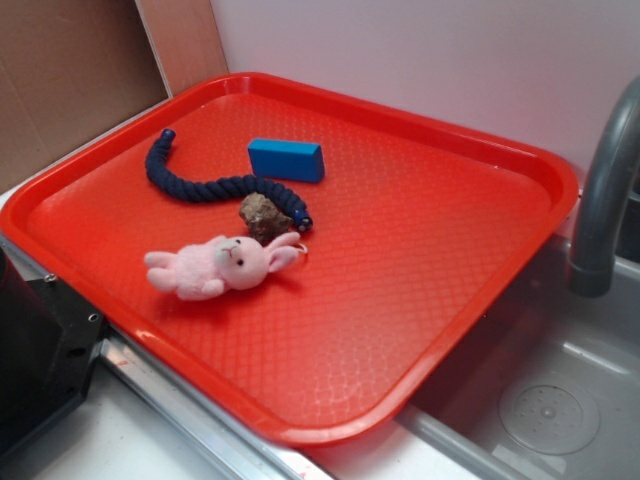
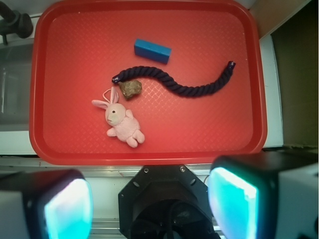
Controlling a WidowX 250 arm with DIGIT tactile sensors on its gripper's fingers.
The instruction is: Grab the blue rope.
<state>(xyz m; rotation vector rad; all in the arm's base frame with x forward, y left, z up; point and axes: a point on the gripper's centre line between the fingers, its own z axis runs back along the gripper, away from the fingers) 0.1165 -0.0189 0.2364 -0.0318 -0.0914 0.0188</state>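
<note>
1. Two blurred fingers [image 2: 67, 206] of the gripper [image 2: 149, 204] are seen at the bottom edge of the wrist view, nearest the camera — they are spread wide, nothing is held between them, and a black mount [image 2: 167, 199] shows in the gap.
2. Just beyond the fingers, the near rim of a red tray [image 2: 149, 158] is crossed; the gripper is held off the tray, well apart from everything on it.
3. Closest on the tray, a pink bunny [image 2: 121, 119] is laid on its back.
4. Beside the bunny's ears, a brown stone [image 2: 130, 89] is placed, touching or almost touching one end of the blue rope [image 2: 179, 84].
5. From the stone, the blue rope is stretched in a loose S-curve across the middle of the tray — its far capped end is turned up near the tray's side rim. It lies flat, untouched by the gripper.
6. Behind the rope, a blue block [image 2: 152, 51] is set, near the rope but apart from it.
7. In the exterior view, a grey tap [image 1: 605, 200] and a sink [image 1: 550, 400] are seen beside the tray.
</note>
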